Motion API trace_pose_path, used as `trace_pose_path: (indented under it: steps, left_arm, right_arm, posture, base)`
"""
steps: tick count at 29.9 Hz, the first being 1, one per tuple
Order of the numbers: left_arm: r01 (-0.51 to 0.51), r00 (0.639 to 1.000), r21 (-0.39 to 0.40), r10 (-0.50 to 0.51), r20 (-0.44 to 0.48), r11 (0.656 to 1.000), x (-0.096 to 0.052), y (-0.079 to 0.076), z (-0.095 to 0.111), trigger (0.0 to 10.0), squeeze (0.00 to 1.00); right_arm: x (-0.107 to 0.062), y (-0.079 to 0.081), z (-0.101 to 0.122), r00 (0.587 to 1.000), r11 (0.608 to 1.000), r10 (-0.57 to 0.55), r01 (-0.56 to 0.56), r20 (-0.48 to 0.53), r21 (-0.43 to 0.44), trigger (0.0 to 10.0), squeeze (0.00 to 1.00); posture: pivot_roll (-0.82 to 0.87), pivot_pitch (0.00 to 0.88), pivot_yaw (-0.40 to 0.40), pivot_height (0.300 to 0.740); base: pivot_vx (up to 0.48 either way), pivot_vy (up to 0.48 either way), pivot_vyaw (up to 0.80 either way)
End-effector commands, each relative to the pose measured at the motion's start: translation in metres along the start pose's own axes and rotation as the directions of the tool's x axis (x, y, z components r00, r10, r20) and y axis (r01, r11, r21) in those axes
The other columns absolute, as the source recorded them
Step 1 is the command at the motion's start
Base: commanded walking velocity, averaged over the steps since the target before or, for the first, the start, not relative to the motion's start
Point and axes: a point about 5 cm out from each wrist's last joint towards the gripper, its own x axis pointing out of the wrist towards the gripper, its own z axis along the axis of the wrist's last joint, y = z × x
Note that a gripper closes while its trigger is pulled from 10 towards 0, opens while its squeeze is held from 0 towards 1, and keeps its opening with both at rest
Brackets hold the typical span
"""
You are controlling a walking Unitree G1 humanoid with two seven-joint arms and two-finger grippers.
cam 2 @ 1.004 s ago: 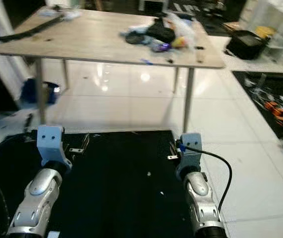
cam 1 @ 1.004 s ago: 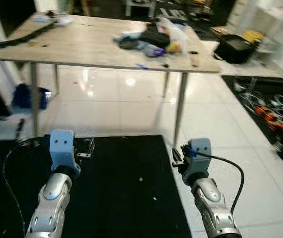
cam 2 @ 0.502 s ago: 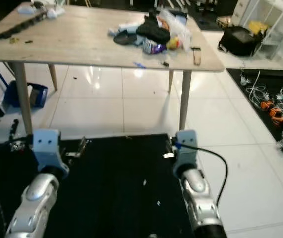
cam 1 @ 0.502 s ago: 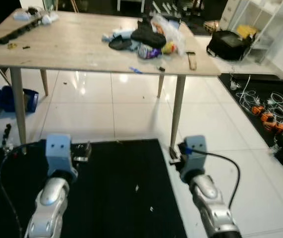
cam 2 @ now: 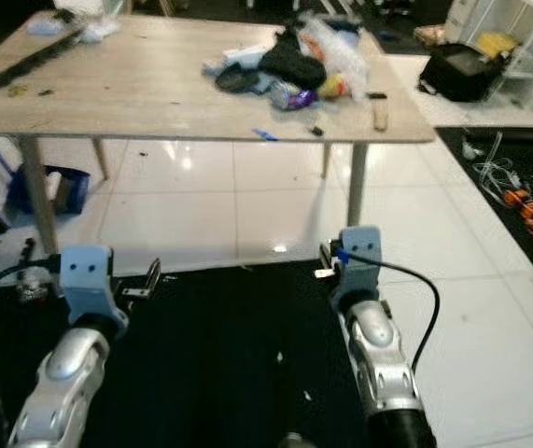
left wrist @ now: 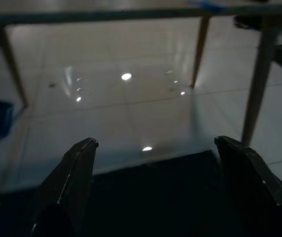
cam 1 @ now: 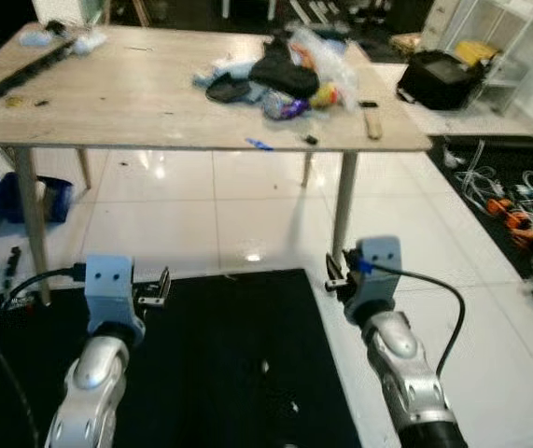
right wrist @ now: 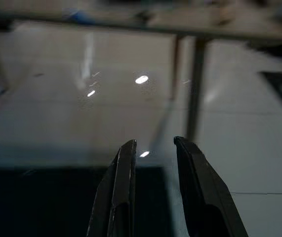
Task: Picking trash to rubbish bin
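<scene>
A heap of trash (cam 1: pixel 280 77) lies on the far right part of a wooden table (cam 1: pixel 126 107): a black item, a clear plastic bag (cam 1: pixel 327 58), a purple can and small scraps. A blue scrap (cam 1: pixel 259 144) sits near the table's front edge. Both arms are held low in front of me, over a black mat and well short of the table. My left gripper (cam 1: pixel 154 287) is open wide with nothing between its fingers (left wrist: pixel 71 182). My right gripper (cam 1: pixel 334 277) is open only a narrow gap, and its fingers (right wrist: pixel 123 177) hold nothing.
A black mat (cam 1: pixel 229 373) covers the floor under my arms, and glossy white tiles lie beyond it. Table legs (cam 1: pixel 343 210) stand ahead. A blue container (cam 1: pixel 33 191) sits under the table's left end. A black bag (cam 1: pixel 439 79) and tangled cables (cam 1: pixel 518 201) lie to the right.
The whole picture has shifted, so the camera has moved; the table now lies squarer ahead. Both arms have moved, but neither gripper has changed.
</scene>
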Motion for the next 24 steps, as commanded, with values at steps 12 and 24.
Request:
trace_pose_path:
  steps: [12,24]
  left_arm:
    - [-0.006,1.0,0.003,0.006,-0.02,1.0,0.0042,0.0022,-0.0014,10.0,0.0]
    - [-0.007,1.0,-0.003,0.007,-0.013,1.0,0.0047,0.0012,0.0002,10.0,0.0]
  right_arm:
    - [0.0001,-0.0024,0.002,1.0,1.0,-0.019,0.019,0.003,0.009,10.0,0.0]
    - [-0.0006,-0.0038,0.0013,1.0,1.0,-0.014,0.014,-0.001,0.009,10.0,0.0]
  posture:
    - [-0.03,0.126,-0.093,0.74]
    - [-0.03,0.128,-0.098,0.74]
  base:
    - [0.329,0.0,0.0]
    - [0.329,0.0,0.0]
